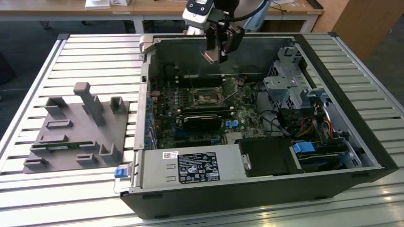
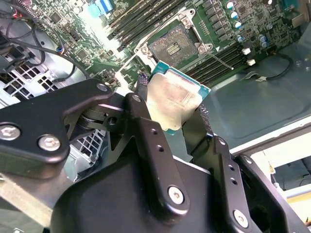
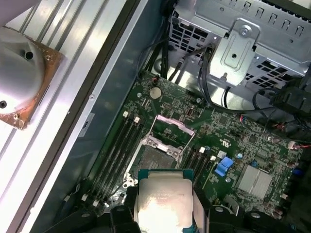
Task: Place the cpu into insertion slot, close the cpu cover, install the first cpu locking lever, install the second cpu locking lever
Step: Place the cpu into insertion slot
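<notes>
Exterior view: the tool (image 1: 219, 53) hangs above the open computer case (image 1: 252, 201), which sits on the slatted table (image 1: 63, 198). Second wrist view: its fingers (image 2: 148, 131) are clamped on the cpu (image 2: 176, 102), above the motherboard. First wrist view: the insertion slot (image 3: 154, 160) inside the case lies bare, with the cpu cover (image 3: 176, 125) open beside it.

cpu (image 2: 181, 90): silvery metal top, dull sheen, green edge. insertion slot (image 2: 171, 46): dark centre, shiny metal rim. gripper (image 2: 172, 99): black, matt, smooth. computer case (image 1: 265, 54): grey matt metal. counter (image 1: 94, 52): ribbed bare metal.
</notes>
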Robot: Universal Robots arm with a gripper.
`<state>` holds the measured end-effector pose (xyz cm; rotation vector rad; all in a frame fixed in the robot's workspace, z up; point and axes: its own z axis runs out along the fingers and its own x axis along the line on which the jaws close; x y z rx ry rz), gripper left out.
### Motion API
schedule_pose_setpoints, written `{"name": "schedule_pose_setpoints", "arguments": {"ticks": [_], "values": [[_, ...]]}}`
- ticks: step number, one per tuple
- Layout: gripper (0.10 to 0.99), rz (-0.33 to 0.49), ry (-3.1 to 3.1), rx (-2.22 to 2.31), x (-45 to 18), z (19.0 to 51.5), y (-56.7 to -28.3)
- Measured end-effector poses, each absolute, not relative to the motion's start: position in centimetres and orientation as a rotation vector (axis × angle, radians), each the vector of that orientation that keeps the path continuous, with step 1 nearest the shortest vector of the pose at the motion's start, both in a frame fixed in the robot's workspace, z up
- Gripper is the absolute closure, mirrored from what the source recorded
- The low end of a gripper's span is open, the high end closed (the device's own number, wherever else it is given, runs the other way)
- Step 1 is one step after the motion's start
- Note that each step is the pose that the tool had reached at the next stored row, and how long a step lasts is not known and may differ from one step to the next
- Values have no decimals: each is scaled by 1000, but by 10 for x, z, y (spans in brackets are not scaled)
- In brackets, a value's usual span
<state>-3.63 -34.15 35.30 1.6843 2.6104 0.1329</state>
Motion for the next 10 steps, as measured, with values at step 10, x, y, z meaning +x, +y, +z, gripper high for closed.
{"name": "schedule_pose_setpoints", "arguments": {"ticks": [10], "values": [[553, 133, 2606, 1691, -36, 351, -341]]}}
